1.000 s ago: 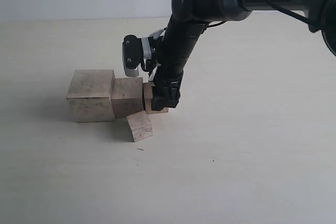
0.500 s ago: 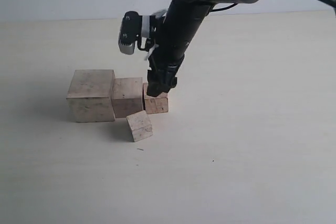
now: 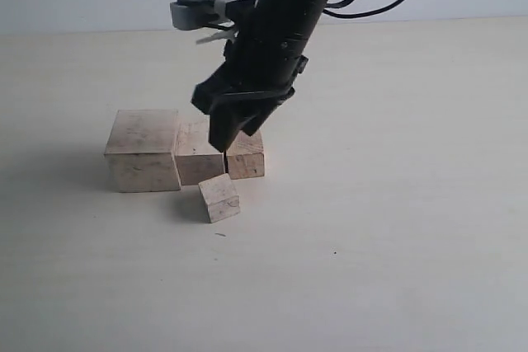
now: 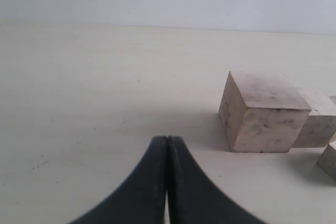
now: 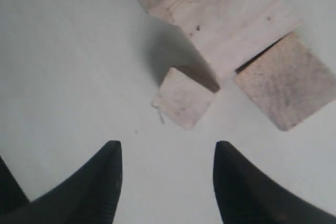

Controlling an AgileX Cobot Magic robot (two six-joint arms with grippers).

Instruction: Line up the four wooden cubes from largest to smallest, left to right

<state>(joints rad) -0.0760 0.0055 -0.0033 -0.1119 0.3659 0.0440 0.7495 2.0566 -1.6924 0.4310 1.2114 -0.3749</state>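
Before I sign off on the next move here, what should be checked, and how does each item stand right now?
1. Right gripper open and empty: ok.
2. Largest cube, second cube and third cube in a row, sizes falling left to right: ok.
3. Smallest cube at the right end of the row: not ok; it lies in front of the row, turned at an angle.
4. Smallest cube uncovered and open to a grasp from above: ok.
5. Table to the right of the third cube free for it: ok.
6. Left gripper shut and away from the cubes: ok.
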